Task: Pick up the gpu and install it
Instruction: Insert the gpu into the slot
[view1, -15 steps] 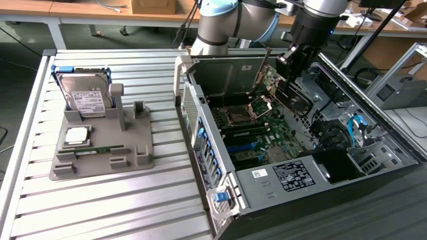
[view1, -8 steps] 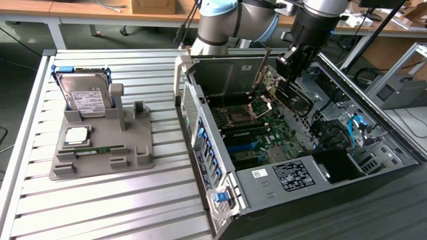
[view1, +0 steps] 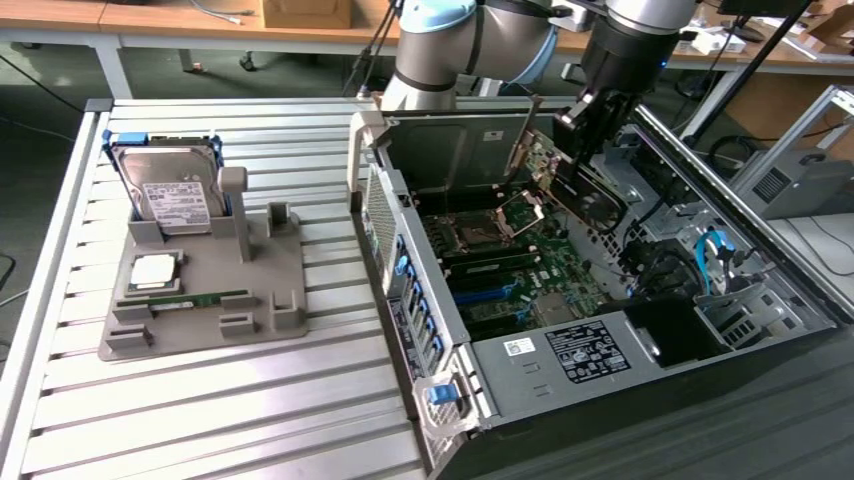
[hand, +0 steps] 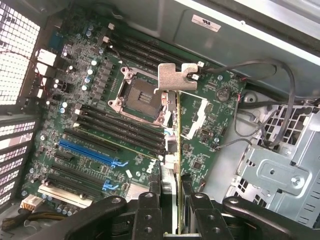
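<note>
The gpu (view1: 587, 195), a dark card with a silver bracket strip, hangs tilted over the open computer case (view1: 561, 350). My gripper (view1: 583, 112) is shut on its upper edge. In the wrist view the gpu (hand: 178, 130) shows edge-on, with its silver bracket (hand: 172, 80) at the far end. It is clamped between my black fingers (hand: 150, 200), the gripper (hand: 172, 192) standing above the motherboard (hand: 210, 125). The card is in the air, clear of the board, over the area beside the CPU socket (hand: 140, 95).
A grey holder (view1: 200, 300) on the slatted table (view1: 200, 410) at the exterior view's left carries a silver hard drive (view1: 167, 190), a CPU (view1: 154, 270) and a green memory stick (view1: 194, 298). Black cables (hand: 280, 100) and a drive cage (hand: 275, 175) crowd one side of the case.
</note>
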